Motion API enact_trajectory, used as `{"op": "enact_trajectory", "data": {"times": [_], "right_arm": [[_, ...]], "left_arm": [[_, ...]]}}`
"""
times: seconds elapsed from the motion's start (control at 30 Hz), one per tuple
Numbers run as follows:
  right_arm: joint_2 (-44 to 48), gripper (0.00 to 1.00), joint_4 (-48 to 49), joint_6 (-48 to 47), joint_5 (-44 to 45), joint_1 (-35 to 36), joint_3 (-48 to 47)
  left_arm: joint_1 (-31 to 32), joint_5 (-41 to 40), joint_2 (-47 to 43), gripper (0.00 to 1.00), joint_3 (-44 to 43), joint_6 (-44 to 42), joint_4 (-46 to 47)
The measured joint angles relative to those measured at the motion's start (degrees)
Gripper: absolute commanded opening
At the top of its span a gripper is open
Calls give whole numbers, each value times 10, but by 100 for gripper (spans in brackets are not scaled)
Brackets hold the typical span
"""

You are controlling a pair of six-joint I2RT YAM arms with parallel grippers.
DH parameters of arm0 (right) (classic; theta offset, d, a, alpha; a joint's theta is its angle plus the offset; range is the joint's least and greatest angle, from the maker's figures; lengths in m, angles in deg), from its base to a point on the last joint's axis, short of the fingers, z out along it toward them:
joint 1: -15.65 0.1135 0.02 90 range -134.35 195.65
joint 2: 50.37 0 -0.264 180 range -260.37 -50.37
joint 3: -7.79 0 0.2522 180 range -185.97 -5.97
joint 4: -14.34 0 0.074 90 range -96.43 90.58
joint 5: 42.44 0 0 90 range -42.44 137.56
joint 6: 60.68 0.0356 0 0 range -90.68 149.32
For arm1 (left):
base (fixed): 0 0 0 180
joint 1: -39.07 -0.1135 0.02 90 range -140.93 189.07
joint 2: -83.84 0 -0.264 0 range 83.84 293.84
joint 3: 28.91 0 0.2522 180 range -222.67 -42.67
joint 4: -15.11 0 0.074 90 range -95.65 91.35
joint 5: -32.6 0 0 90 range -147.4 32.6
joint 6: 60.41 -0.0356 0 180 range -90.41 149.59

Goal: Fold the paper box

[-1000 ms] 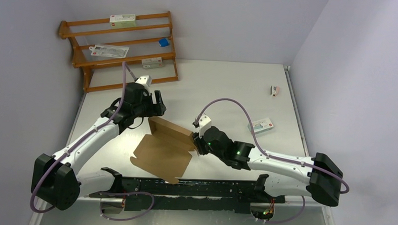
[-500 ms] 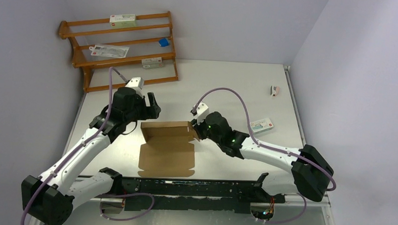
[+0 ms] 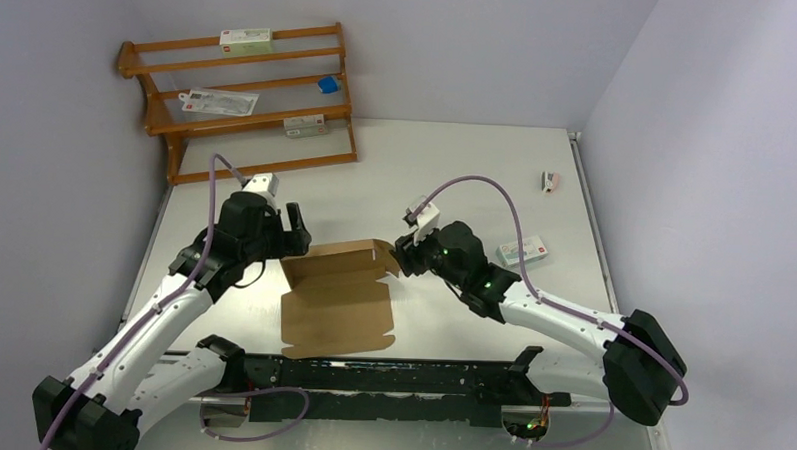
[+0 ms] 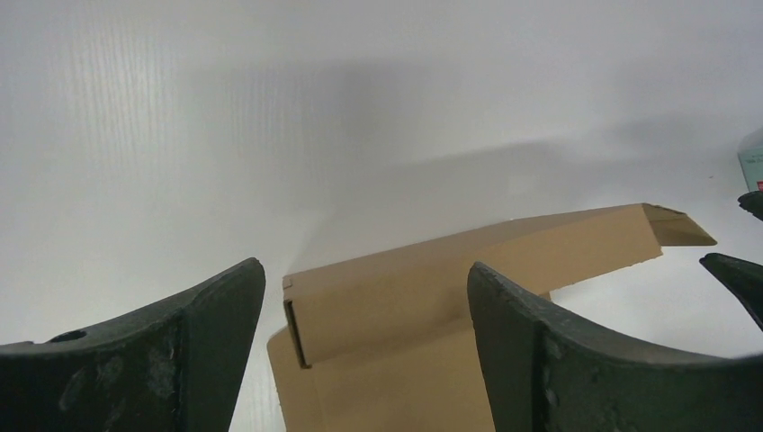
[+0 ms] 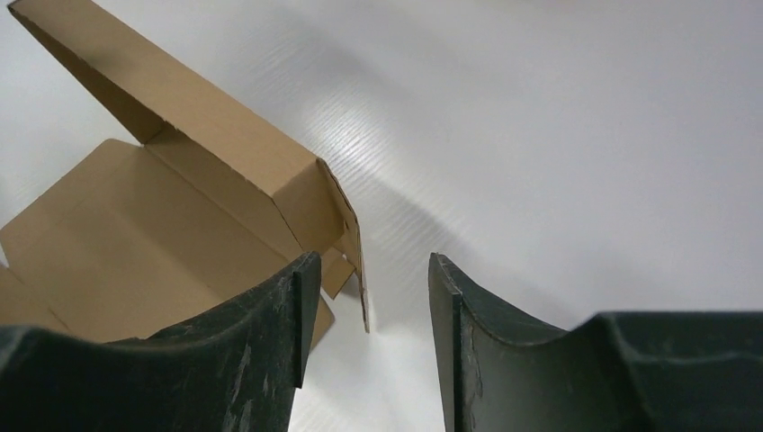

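Lying toward near bench edge, now squared rather than skewed, rear flap standing: paper box. Gaping wide, gripping nothing, flanking that flap's ends: left hand, right hand. Seemingly readying side-flap folding.

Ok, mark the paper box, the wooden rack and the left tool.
paper box (image 3: pixel 336 313): top external view, flat near panel.
wooden rack (image 3: pixel 276 166): top external view, bottom rail.
left tool (image 4: pixel 364 274): left wrist view, midway between its open fingertips.

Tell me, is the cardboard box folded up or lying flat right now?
Partly folded. The paper box has its far wall standing up, while the big near panel lies flat and open.
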Motion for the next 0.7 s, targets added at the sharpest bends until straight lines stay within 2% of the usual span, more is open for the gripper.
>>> {"op": "enact_trajectory", "data": {"times": [0.33, 0.7], "right_arm": [[-33, 51, 37, 31, -47, -9, 26], [-54, 54, 76, 50, -124, -10, 51]], "left_arm": [[0, -2, -15, 85, 44, 24, -8], [0, 7, -8, 80, 63, 36, 31]]}}
